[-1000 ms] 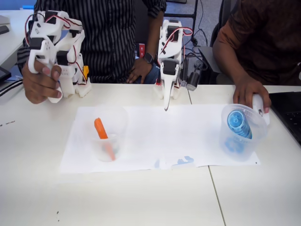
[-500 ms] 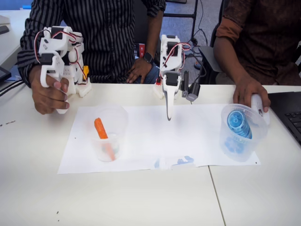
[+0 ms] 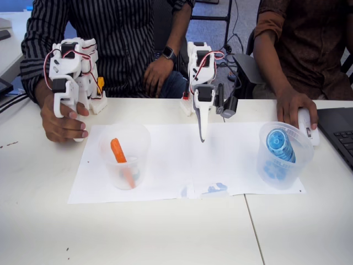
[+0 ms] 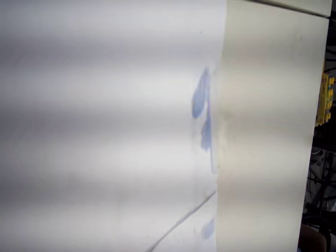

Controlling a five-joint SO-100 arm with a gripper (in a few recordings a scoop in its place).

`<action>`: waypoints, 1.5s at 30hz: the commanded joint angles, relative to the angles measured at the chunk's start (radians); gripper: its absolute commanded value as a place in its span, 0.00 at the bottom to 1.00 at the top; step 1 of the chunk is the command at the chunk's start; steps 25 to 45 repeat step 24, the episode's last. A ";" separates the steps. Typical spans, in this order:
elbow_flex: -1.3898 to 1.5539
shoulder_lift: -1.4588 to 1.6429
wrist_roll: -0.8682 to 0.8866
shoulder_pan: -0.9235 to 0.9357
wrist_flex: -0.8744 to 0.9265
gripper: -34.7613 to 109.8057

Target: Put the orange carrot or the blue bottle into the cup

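Orange carrot point(image 3: 118, 153) stands tilted inside cup point(image 3: 124, 157), left on paper sheet point(image 3: 171, 160) on tabletop point(image 3: 165, 232). Blue bottle point(image 3: 279, 145) sits in blue-tinted cup point(image 3: 284, 156), right. Gripper point(image 3: 202, 135) hangs between them, pointing down, empty; fingers' spread unclear.

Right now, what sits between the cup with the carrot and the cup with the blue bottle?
In the fixed view, just white paper with blue smudges; the end effector hangs above it.
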 commanded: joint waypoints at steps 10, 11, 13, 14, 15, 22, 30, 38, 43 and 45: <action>0.023 0.051 0.008 0.009 -0.005 0.32; 0.023 0.051 0.008 0.009 -0.005 0.32; 0.023 0.051 0.008 0.009 -0.005 0.32; 0.023 0.051 0.008 0.009 -0.005 0.32; 0.023 0.051 0.008 0.009 -0.005 0.32; 0.023 0.052 0.008 0.009 -0.005 0.32; 0.023 0.052 0.008 0.011 -0.003 0.32; 0.023 0.052 0.008 0.011 -0.003 0.32; 0.023 0.052 0.008 0.011 -0.003 0.32; 0.023 0.052 0.008 0.011 -0.003 0.32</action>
